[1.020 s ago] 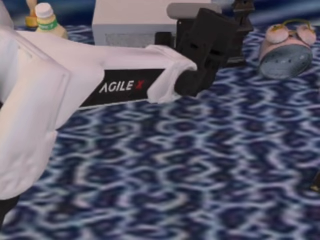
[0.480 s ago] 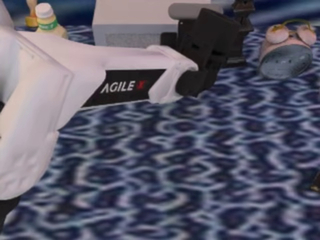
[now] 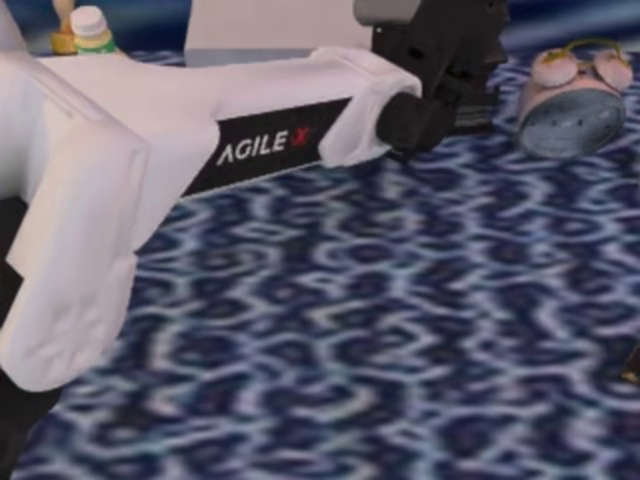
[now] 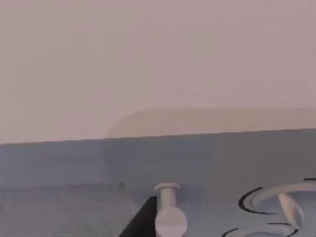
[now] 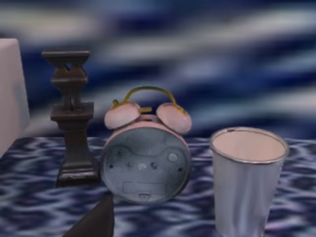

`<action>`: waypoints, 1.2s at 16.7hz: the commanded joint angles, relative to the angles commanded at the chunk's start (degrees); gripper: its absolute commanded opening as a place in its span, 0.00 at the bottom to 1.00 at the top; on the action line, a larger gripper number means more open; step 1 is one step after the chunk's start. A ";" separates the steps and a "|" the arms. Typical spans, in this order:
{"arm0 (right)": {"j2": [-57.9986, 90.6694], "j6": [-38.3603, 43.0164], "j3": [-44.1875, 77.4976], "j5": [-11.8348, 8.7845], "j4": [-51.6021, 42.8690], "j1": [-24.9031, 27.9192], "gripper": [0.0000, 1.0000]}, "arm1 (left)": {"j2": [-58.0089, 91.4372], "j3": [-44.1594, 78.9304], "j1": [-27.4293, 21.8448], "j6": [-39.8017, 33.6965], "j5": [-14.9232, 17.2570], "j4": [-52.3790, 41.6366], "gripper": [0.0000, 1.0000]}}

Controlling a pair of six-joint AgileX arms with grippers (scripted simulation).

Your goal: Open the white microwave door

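The white microwave (image 3: 265, 22) stands at the table's back, left of centre. My left arm reaches across to it, and the black left gripper (image 3: 445, 45) is at its front right, against the grey door handle (image 3: 385, 10). In the left wrist view the microwave's top (image 4: 158, 64) fills the upper part of the picture. Below it are the door (image 4: 74, 163) with its mesh window (image 4: 54, 212), the handle's round end (image 4: 170, 222) close up, and one knob (image 4: 279, 205) and part of a second. The door lies flush with the knob panel. Of my right gripper only a dark edge (image 5: 96, 222) shows, well away from the microwave.
A dark wooden stand (image 5: 71, 118) rises just right of the microwave. A pink alarm clock (image 3: 570, 105) sits beyond it, and a metal cup (image 5: 247, 177) farther right. A bottle (image 3: 90, 25) stands at the back left. Patterned blue cloth (image 3: 380, 330) covers the table.
My left arm has swung toward the back and right, now covering the microwave's front. The gripper sits farther back along the handle. The clock and bottle have not moved.
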 joint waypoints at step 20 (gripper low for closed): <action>0.00 0.00 0.00 0.00 0.00 0.00 1.00 | 8.82 32.01 4.54 -10.54 13.40 -46.98 0.00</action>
